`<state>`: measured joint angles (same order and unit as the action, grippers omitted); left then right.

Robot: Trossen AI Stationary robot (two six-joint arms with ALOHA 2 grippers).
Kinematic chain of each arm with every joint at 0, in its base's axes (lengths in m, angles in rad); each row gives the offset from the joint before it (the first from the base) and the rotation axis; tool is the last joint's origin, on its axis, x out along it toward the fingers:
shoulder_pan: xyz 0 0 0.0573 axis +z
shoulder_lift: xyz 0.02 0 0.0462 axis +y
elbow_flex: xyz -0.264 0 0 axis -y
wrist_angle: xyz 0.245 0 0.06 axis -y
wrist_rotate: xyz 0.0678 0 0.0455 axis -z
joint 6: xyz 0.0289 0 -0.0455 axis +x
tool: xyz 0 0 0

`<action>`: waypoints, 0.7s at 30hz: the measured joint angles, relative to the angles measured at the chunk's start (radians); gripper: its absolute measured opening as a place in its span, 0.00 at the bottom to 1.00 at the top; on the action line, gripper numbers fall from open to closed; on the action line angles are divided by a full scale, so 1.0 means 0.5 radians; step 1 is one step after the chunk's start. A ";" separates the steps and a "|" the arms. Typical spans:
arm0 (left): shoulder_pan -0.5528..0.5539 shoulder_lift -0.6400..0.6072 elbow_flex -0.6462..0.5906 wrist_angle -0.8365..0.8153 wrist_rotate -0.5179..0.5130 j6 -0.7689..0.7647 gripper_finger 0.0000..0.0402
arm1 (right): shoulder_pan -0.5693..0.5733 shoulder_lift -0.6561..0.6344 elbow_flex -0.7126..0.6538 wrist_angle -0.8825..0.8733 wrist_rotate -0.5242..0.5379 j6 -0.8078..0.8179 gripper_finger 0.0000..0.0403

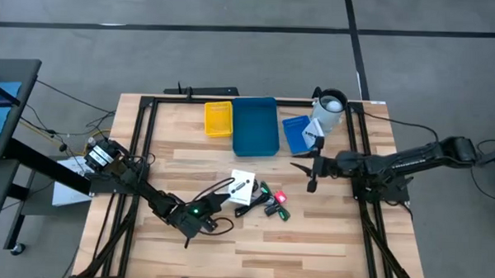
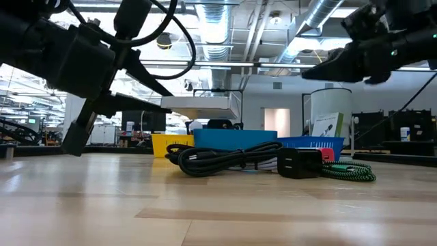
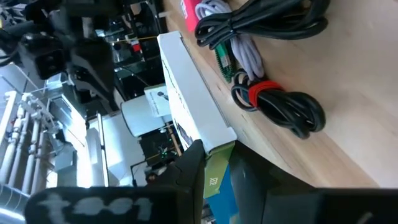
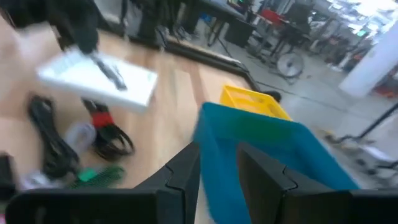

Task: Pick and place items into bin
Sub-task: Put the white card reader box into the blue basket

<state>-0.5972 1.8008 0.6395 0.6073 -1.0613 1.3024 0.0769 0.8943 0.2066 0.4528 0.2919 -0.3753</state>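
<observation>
The left hand (image 1: 221, 197) is clamped on the edge of a white card package (image 1: 242, 187), holding it raised above the desk (image 1: 310, 240) near the front middle. Beside it a heap of coiled cables (image 1: 272, 203) with green and red parts lies on the wood. The right hand (image 1: 300, 166) hovers just in front of the blue bin (image 1: 255, 127), its fingers (image 4: 186, 171) slightly apart and holding nothing

An industrial lab: exposed ceiling ducts (image 2: 321, 20), concrete floor (image 1: 234, 56).
</observation>
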 joint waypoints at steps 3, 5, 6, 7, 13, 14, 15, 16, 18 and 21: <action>0.003 -0.001 0.001 0.121 -0.015 0.051 0.12 | 0.001 0.133 -0.001 0.106 0.005 -0.219 0.25; 0.008 -0.001 0.002 0.228 -0.038 0.107 0.12 | 0.003 0.217 -0.001 0.205 0.009 -0.312 0.25; 0.009 -0.002 0.002 0.269 -0.047 0.140 0.12 | 0.003 0.257 -0.001 0.269 0.010 -0.346 0.25; 0.013 -0.002 0.002 0.305 -0.049 0.171 0.12 | 0.003 0.293 -0.001 0.342 0.012 -0.366 0.25; 0.053 -0.002 0.002 0.353 -0.043 0.180 0.12 | 0.028 0.431 0.000 0.629 0.015 -0.518 0.25; 0.058 -0.002 0.002 0.358 -0.033 0.176 0.12 | 0.042 0.446 0.007 0.638 0.015 -0.560 0.25; 0.064 -0.002 0.002 0.358 -0.022 0.175 0.12 | 0.058 0.455 0.019 0.631 0.015 -0.601 0.25; 0.070 -0.002 0.002 0.364 -0.013 0.176 0.12 | 0.074 0.456 0.029 0.621 0.015 -0.635 0.25; 0.084 -0.002 0.002 0.439 0.005 0.192 0.12 | 0.103 0.478 0.064 0.625 0.016 -0.698 0.25; 0.105 -0.002 0.002 0.545 0.020 0.240 0.12 | 0.158 0.482 0.104 0.619 0.092 -0.779 0.25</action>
<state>-0.5449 1.7996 0.6407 0.8798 -1.0512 1.4223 0.1560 1.1351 0.2586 0.7624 0.3381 -0.7647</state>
